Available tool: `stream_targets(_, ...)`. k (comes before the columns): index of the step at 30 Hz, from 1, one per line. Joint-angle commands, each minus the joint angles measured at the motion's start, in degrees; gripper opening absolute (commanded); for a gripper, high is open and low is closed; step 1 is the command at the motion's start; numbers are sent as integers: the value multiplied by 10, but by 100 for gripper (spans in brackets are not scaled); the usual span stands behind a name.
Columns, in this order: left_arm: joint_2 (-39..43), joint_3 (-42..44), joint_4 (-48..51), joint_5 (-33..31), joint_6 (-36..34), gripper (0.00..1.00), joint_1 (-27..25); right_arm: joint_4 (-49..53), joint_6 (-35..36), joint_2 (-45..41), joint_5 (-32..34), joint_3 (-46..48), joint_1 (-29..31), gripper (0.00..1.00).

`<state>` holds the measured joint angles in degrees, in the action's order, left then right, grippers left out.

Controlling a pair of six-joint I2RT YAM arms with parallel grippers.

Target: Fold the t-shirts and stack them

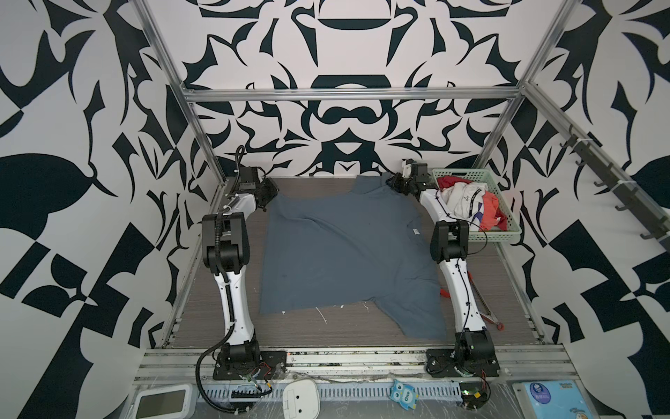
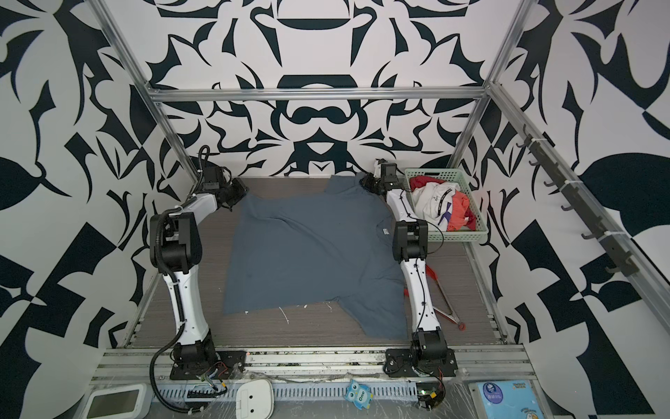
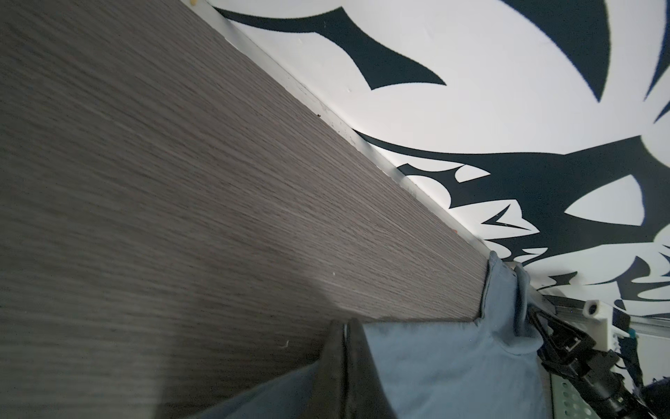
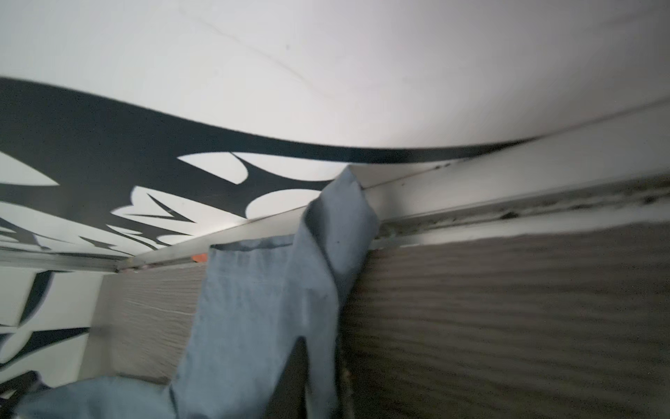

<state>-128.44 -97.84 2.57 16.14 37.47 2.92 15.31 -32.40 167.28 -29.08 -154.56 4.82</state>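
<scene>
Left claw (image 1: 269,201) and right claw (image 1: 392,182) both clamp the one blue-grey t-shirt (image 1: 344,250); several others (image 1: 464,197) fill one basket (image 1: 496,235).

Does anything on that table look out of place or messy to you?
Yes. The slate blue-grey t-shirt lies askew, one sleeve trailing toward the near right corner and its far edge bunched against the back wall. Red-handled metal tongs lie loose on the wood-grain table beside the right arm.
</scene>
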Motion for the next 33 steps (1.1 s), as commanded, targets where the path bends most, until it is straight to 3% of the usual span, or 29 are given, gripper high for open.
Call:
stream_targets(1, 6, 13, -13, 5, 5, 0, -1, -44, 0, -56, 2, 13, 15, 0)
stream_targets(8, -11, -14, -11, -1, 3, 0, 0, -65, 59, -130, 78, 41, 11, 0)
stream_targets(14, -22, -57, -8, -8, 8, 0, 10, -5, 151, -181, 128, 59, 3, 0)
stream_targets(21, -23, -77, -15, 14, 19, 0, 20, 36, 204, -241, 135, 146, -17, 0)
stream_targets(26, 16, -16, -40, 24, 17, 0, 20, 63, 260, -301, 156, 230, -16, 0)
stream_targets(33, 103, 117, -61, 19, -3, 0, 20, 5, 298, -434, 190, 445, -16, 0)
